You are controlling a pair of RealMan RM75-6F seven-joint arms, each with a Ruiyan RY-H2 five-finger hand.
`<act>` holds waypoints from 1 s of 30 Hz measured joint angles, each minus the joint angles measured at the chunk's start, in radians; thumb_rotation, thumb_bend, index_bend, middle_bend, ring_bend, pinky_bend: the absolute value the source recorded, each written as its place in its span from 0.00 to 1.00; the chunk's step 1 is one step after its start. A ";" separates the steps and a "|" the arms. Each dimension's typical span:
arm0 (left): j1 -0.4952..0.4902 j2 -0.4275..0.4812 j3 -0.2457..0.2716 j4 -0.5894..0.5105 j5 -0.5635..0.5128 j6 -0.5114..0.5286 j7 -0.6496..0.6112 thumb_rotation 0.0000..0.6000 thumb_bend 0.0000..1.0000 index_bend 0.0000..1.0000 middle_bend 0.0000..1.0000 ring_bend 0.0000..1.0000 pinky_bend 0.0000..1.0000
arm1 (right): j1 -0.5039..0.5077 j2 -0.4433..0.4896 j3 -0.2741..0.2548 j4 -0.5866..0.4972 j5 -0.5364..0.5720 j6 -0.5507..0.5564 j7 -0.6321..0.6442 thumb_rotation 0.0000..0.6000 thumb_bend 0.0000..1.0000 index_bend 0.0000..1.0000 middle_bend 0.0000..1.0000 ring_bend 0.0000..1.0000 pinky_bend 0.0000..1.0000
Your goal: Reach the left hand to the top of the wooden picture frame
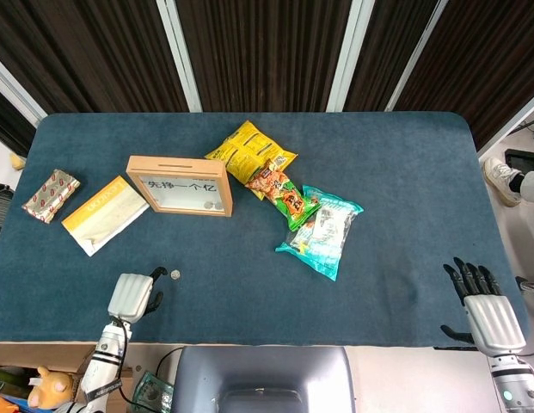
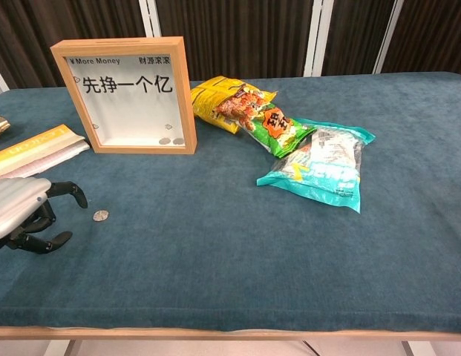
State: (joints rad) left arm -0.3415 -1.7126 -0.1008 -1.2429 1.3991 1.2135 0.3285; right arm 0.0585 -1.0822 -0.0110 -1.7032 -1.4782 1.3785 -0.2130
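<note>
Right hand's fingers spread empty, left hand [image 1: 132, 295] beside coin [image 1: 174, 274], blue-carpeted table [image 1: 404, 181], dark curtains [image 1: 267, 52].

On the blue table [image 1: 404, 172] I see 3 snack bags in a touching cluster: a yellow bag [image 1: 248, 150] farthest, an orange-green bag [image 1: 284, 194] overlapping it, and a teal bag [image 1: 322, 231] nearest. A coin [image 1: 174, 274] lies near the front edge. At far left sit a yellow-white packet [image 1: 103, 213] and a small patterned packet [image 1: 51, 194].
</note>
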 measured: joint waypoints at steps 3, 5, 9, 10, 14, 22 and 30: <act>-0.013 -0.024 -0.010 0.024 -0.021 -0.013 0.027 1.00 0.35 0.36 1.00 1.00 1.00 | 0.000 0.001 0.000 0.000 0.000 0.002 0.003 1.00 0.17 0.00 0.00 0.00 0.00; -0.019 -0.035 -0.015 0.034 -0.028 -0.013 0.040 1.00 0.35 0.36 1.00 1.00 1.00 | -0.001 0.002 0.001 0.001 0.001 0.002 0.004 1.00 0.17 0.00 0.00 0.00 0.00; -0.024 -0.047 -0.019 0.045 -0.032 -0.008 0.053 1.00 0.34 0.38 1.00 1.00 1.00 | 0.000 0.002 0.001 0.001 0.001 0.002 0.005 1.00 0.17 0.00 0.00 0.00 0.00; -0.025 -0.051 -0.019 0.049 -0.034 -0.007 0.056 1.00 0.34 0.39 1.00 1.00 1.00 | 0.000 0.002 0.001 0.001 0.001 0.001 0.004 1.00 0.17 0.00 0.00 0.00 0.00; -0.036 -0.073 -0.023 0.081 -0.038 -0.006 0.073 1.00 0.34 0.40 1.00 1.00 1.00 | 0.000 0.003 0.000 0.000 0.001 0.002 0.005 1.00 0.17 0.00 0.00 0.00 0.00; -0.052 -0.120 -0.028 0.149 -0.045 0.004 0.084 1.00 0.35 0.44 1.00 1.00 1.00 | 0.000 0.006 0.000 -0.001 0.002 0.003 0.010 1.00 0.17 0.00 0.00 0.00 0.00; -0.059 -0.142 -0.022 0.179 -0.041 0.017 0.088 1.00 0.35 0.46 1.00 1.00 1.00 | 0.000 0.006 0.000 -0.003 0.004 0.002 0.008 1.00 0.17 0.00 0.00 0.00 0.00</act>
State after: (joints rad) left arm -0.4010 -1.8543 -0.1225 -1.0635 1.3585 1.2301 0.4167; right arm 0.0586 -1.0761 -0.0113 -1.7062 -1.4746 1.3806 -0.2046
